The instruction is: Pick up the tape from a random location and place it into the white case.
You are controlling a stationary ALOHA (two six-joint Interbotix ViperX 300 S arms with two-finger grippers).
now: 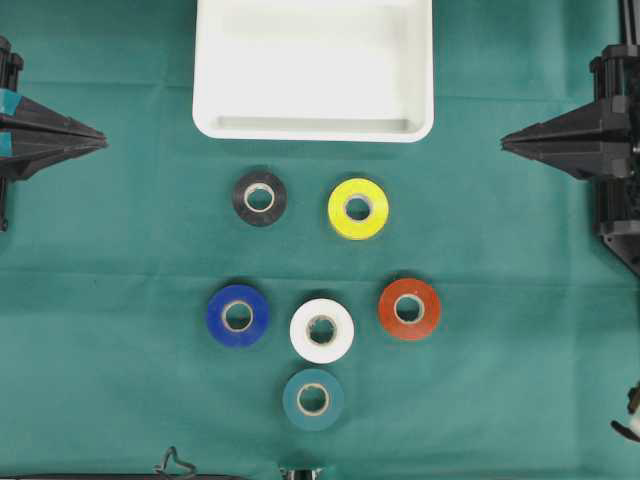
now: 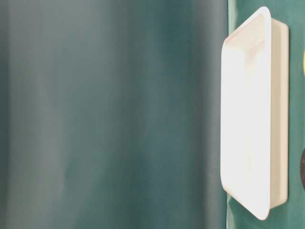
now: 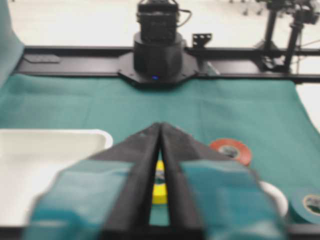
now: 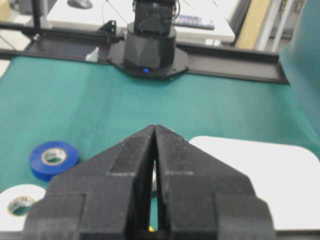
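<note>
Several tape rolls lie flat on the green cloth: black [image 1: 260, 198], yellow [image 1: 358, 208], blue [image 1: 237, 316], white [image 1: 322, 330], red [image 1: 409, 309] and teal [image 1: 313, 399]. The white case [image 1: 313, 128] sits at the top centre with nothing in it. My left gripper [image 1: 103, 140] rests at the left edge, shut and holding nothing, tips pointing right. My right gripper [image 1: 504, 144] rests at the right edge, shut and holding nothing, tips pointing left. In the left wrist view the shut tips [image 3: 160, 124] meet above the yellow roll [image 3: 159, 189]. The right wrist view shows the tips [image 4: 155, 127] touching.
The opposite arm's black base [image 3: 157, 52] stands at the cloth's far side in the left wrist view, and the other base [image 4: 149, 50] likewise in the right wrist view. A black cable loop [image 1: 176, 464] lies at the cloth's bottom edge.
</note>
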